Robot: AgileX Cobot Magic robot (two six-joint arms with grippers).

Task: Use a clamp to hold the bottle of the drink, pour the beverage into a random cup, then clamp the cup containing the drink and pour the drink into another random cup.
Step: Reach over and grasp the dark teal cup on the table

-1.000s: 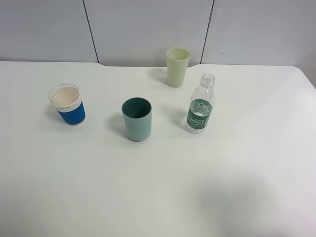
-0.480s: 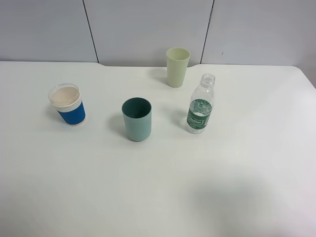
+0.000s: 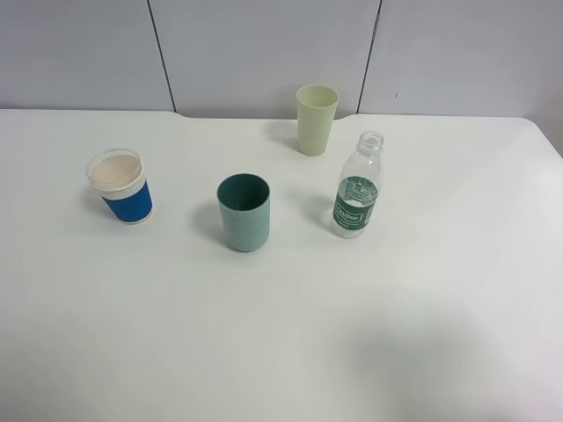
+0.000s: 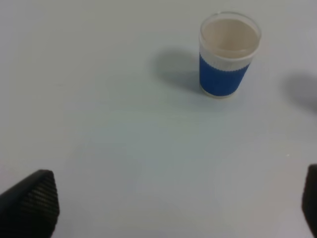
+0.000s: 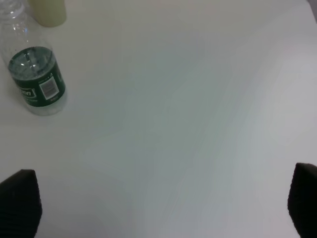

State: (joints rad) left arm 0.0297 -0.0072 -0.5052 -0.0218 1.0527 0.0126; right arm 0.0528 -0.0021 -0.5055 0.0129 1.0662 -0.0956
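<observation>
The clear bottle (image 3: 357,187) with a dark green label stands uncapped at the table's right of centre, with clear liquid low inside; the right wrist view also catches the bottle (image 5: 36,74). A teal tumbler (image 3: 244,212) stands in the middle. At the left sits the blue-banded cup (image 3: 120,186) with a white rim and cream inside, seen too as the blue-banded cup (image 4: 228,54) from the left wrist. Neither arm appears in the exterior view. My left gripper (image 4: 173,208) is open, its dark fingertips (image 4: 32,203) wide apart over bare table. My right gripper (image 5: 158,203) is open too, nothing between its fingertips (image 5: 17,203).
A taller pale yellow-green cup (image 3: 316,120) stands at the back, just behind the bottle, near the grey wall panels. The white table (image 3: 281,334) ends in an edge at the far right (image 3: 545,141).
</observation>
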